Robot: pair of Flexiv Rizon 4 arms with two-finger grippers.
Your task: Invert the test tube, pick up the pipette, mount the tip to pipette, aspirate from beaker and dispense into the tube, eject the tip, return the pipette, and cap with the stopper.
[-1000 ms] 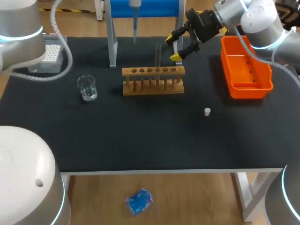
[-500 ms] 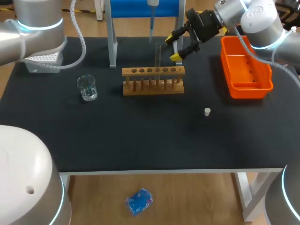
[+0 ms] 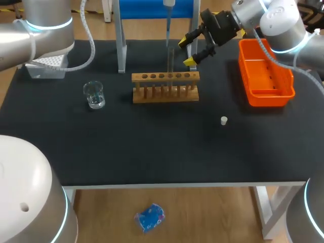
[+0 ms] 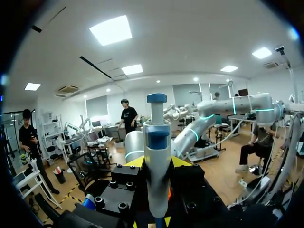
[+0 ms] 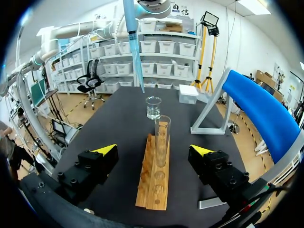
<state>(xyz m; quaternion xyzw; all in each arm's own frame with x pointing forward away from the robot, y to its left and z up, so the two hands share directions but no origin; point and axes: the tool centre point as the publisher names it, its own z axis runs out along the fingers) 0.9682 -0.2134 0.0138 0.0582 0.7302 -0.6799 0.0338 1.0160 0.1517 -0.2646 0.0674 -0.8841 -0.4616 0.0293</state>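
The right gripper (image 5: 152, 153) is spread wide open, one yellow-tipped finger on each side of a wooden rack (image 5: 154, 185), and neither finger touches it. Between the fingers a clear test tube (image 5: 162, 140) stands upright in one rack hole with its mouth up. Whether it holds any liquid cannot be told. Ahead of the fingers, past the rack's far end, sits a glass beaker (image 5: 153, 107) that seems to hold a little clear liquid. A white tip box (image 5: 188, 93) lies further ahead, off to one side.

The left gripper (image 4: 156, 164) is closed on the body of the pipette (image 4: 157, 137), which hangs upright between its fingers. The pipette's thin tip ends above and near the tube's mouth, higher than the right fingers.

A small white stopper (image 3: 224, 120) lies on the table, well apart from both grippers. An orange bin (image 3: 266, 93) sits beside the right arm.
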